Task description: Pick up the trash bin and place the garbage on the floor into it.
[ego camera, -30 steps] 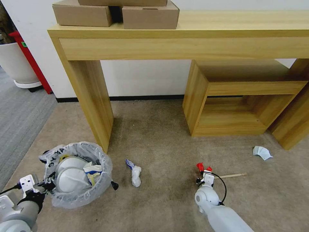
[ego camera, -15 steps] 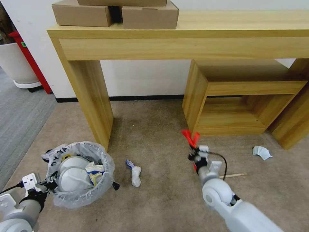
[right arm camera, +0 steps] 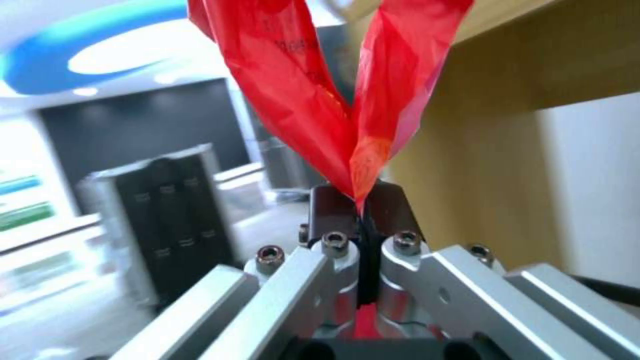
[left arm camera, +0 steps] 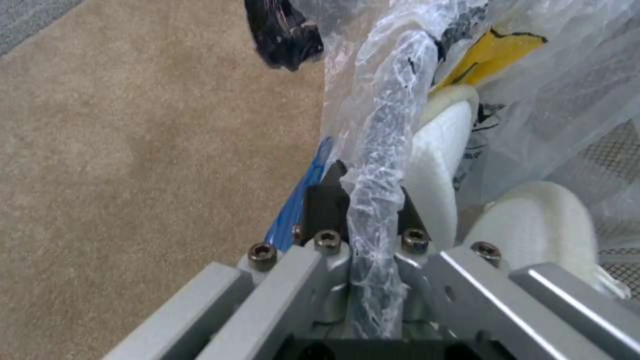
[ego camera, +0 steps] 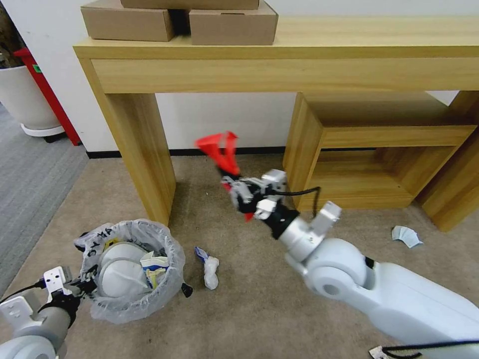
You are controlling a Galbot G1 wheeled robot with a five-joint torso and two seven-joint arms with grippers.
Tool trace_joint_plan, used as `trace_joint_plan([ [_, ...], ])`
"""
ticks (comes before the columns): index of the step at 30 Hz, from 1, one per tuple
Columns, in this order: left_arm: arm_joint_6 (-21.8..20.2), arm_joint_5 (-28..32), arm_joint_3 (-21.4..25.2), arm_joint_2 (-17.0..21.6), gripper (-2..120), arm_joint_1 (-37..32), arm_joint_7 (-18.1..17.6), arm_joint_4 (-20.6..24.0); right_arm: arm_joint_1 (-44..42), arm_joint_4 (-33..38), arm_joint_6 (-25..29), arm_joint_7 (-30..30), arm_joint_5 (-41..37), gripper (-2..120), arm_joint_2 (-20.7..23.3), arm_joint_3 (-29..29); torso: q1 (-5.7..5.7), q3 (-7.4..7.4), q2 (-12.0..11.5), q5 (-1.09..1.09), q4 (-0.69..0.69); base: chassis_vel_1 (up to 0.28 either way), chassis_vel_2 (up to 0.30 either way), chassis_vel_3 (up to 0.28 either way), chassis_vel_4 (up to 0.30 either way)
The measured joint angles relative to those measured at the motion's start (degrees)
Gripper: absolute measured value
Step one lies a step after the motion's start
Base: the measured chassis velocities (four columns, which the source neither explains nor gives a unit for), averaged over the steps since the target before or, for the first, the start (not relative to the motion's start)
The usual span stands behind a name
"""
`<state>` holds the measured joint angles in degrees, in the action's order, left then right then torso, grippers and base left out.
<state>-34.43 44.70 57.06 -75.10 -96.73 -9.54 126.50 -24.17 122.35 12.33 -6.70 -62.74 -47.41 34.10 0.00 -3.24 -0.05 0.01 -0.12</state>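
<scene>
The trash bin, black with a crinkly white bag, hangs at the lower left over the beige floor. My left gripper is shut on its near rim; in the left wrist view the gripper pinches the bag-wrapped rim. White slippers and a carton lie inside. My right gripper is raised mid-air right of the bin, shut on a red wrapper, also clamped in the gripper as the red wrapper. Garbage on the floor: a white-blue wad and a pale blue mask.
A wooden desk leg stands just behind the bin. A low wooden shelf unit sits at the right under the desk. Cardboard boxes rest on the desktop. A white planter and grey carpet lie at far left.
My right gripper has risen from the floor and swung up and left with the red wrapper in it. The bin in my left gripper has shifted slightly to the right.
</scene>
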Motion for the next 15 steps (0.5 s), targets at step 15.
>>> trace_joint_plan([
  [15, -0.24, 1.36, 0.23, 0.6, 1, 0.65, -0.59, 0.62, 17.36, -19.76, 3.13, 1.72, -0.58, 0, -19.89, 24.68, 0.0, 0.0, 0.0, -0.03, 0.01, 0.0, 0.0, 0.0, 0.0],
])
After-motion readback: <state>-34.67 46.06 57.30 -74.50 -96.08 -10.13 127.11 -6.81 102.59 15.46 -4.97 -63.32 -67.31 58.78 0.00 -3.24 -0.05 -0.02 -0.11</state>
